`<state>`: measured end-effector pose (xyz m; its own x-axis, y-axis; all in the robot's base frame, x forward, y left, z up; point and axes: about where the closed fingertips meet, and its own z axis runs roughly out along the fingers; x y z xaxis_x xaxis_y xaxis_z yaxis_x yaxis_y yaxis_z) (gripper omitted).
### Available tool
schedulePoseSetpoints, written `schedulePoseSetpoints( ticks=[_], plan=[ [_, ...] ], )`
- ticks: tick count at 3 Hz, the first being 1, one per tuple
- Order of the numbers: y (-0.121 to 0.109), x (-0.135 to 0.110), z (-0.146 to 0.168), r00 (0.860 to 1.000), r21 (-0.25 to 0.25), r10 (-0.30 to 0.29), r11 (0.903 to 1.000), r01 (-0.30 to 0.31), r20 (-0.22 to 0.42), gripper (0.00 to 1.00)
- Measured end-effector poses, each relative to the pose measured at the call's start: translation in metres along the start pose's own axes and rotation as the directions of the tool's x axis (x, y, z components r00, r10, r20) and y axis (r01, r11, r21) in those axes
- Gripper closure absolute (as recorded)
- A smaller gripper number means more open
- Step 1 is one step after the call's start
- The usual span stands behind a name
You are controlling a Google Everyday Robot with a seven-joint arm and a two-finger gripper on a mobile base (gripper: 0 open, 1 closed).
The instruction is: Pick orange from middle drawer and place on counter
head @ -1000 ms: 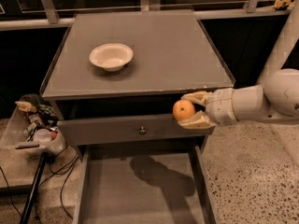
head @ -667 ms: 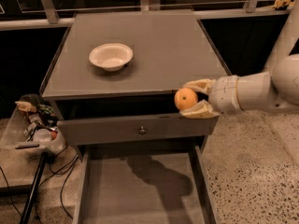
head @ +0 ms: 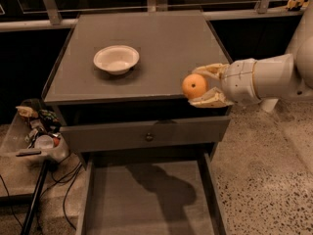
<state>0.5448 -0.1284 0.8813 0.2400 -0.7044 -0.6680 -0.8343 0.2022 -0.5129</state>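
Camera view. The robot arm (head: 266, 77) enters from the right and is cut off by the picture's edge. Its gripper (head: 196, 87) sits at the front right corner of the counter (head: 166, 43) and hides that corner. The two pale fingers (head: 211, 70) are closed onto the orange (head: 194, 85) from above and below, and the fruit's dark dimple faces the camera. The orange's right side is covered by the gripper. How high it is held over the counter cannot be told.

Compared with 0.7 s ago, the orange and gripper appear higher. Then they overlapped the dark gap under the counter's front rim; now they overlap the counter top.

The middle drawer (head: 146, 204) stands pulled out below. Its near end is cut off by the lower edge, and its flat floor carries only a shadow (head: 164, 185). Above it, the grey drawer front (head: 117, 137) with its round knob (head: 149, 137) is shut. A white bowl (head: 116, 58) stands on the counter's left half, well apart from the orange, and its inside shows plain white. At far left, a clear bin (head: 29, 148) holds small mixed items that are too dim to identify.
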Motion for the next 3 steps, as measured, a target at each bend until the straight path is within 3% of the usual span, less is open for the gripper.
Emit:
schedulePoseSetpoints(
  ticks=[1,3],
  plan=[
    [-0.003,-0.005,0.003,1.0,0.004,-0.016,0.9999,0.016,0.009,1.0],
    [-0.062,-0.032,0.051,0.994,0.033,-0.082,0.9962,0.08,0.077,1.0]
  ],
)
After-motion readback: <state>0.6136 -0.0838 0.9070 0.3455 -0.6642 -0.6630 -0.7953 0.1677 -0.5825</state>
